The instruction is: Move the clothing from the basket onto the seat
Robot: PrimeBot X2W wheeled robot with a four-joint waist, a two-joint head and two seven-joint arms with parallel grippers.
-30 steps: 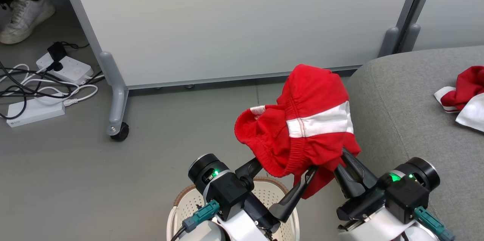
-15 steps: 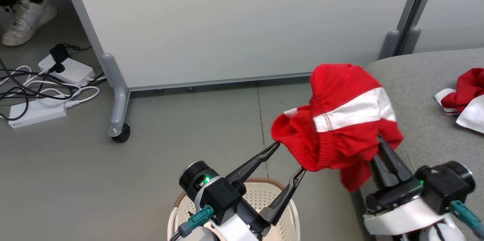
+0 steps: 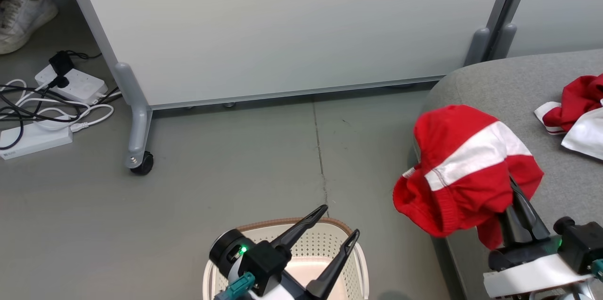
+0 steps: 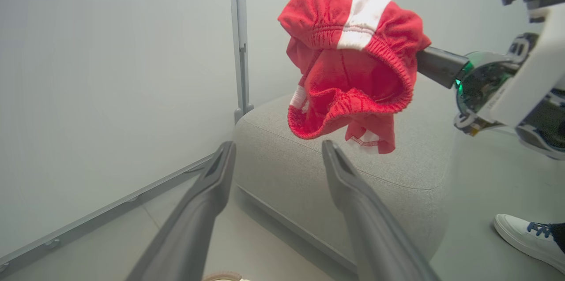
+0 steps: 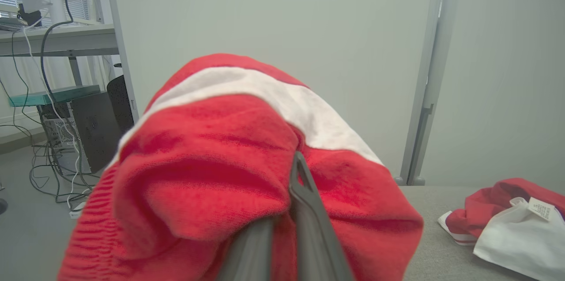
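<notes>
1. right gripper (image 3: 514,194) clamped tight on red clothing (image 3: 464,168), which hangs in the air at the edge of the seat (image 3: 509,78)
2. left gripper (image 3: 339,220) spread wide, empty, above basket (image 3: 264,225)
3. second garment (image 3: 574,102) lies on the seat

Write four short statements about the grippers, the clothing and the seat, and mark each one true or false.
1. The right gripper is shut on a red garment with a white band. True.
2. The left gripper also grips that garment. False: its jaws stand open and apart from the cloth, above the basket.
3. Another red and white garment lies on the grey seat. True.
4. The held garment is spread flat on the floor. False: it hangs bunched in the air by the seat's edge.
</notes>
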